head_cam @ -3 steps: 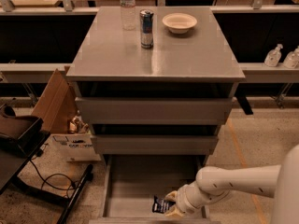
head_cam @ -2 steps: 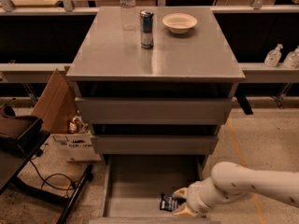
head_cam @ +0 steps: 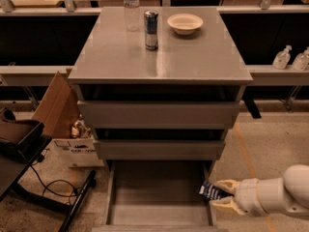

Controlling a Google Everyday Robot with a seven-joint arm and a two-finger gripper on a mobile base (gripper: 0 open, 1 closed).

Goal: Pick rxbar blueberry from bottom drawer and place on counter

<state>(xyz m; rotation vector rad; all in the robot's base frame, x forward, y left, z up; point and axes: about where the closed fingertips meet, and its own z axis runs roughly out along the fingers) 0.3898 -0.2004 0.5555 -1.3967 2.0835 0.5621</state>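
The snack bar point(head_cam: 209, 191) is likely light and thin, a soft filling under a slick, crinkly wrapper, so a hard pinch could dent it and a loose one could let it slide; the safest hold is probably across its flat faces, well in from the end. It is a small flat rectangle, dark navy to black with white lettering, tilted slightly. It sits at the right rim of the bottom drawer point(head_cam: 154, 192), apparently lifted off the drawer's grey floor. The gripper point(head_cam: 216, 194) is at the drawer's right side, just outside the rim, its two pale fingers point(head_cam: 226, 184) closed on the bar's right end, one above and one below, while the left end sticks out free over the drawer. The drawer is pulled fully out, with two shut drawers stacked directly above it. Higher above the drawer lies the counter point(head_cam: 193, 57), where the bar is to go; its near half offers a flat landing spot, while a can point(head_cam: 151, 30), a bowl point(head_cam: 185, 23) and a clear bottle point(head_cam: 131, 8) stand toward its far edge.
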